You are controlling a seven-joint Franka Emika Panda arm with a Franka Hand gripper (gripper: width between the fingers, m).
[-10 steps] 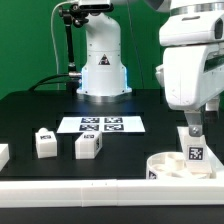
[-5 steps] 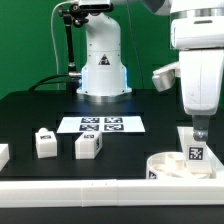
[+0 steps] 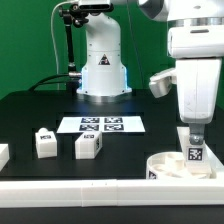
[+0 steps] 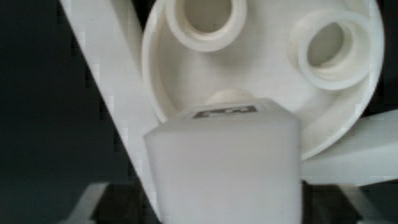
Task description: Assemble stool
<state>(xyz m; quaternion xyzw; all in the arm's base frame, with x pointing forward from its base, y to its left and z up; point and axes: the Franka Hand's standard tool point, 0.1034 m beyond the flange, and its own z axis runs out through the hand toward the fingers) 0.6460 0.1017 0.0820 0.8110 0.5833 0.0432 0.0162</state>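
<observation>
A: Item one, the end effector?
B: End effector (image 3: pixel 195 136): at the exterior view's right, pointing straight down, its tips at the top of the upright leg (image 3: pixel 193 153). The jaws stand narrow, close on either side of that leg. Whether they actually pinch it cannot be told

A: Item two, the stool parts?
B: Seat (image 3: pixel 165 167): white round disc, lying flat on the table (image 3: pixel 30 115) at the front of the exterior view's right. The wrist view shows round sockets in its face. Upright leg: white block, tag facing the exterior camera, standing at the seat. Whether it rests on the disc or just against it cannot be told. In the wrist view it covers part of the disc. Second leg (image 3: pixel 45 142) and third leg (image 3: pixel 88 145): near each other on the exterior view's left, well apart from the seat, both tagged

A: Anything else?
B: Marker board (image 3: pixel 100 125): flat, behind the two loose legs. White rail (image 3: pixel 80 190): along the front edge. Arm base (image 3: pixel 100 65): behind the marker board. One white block (image 3: pixel 3 155): cut off by the exterior view's left edge
</observation>
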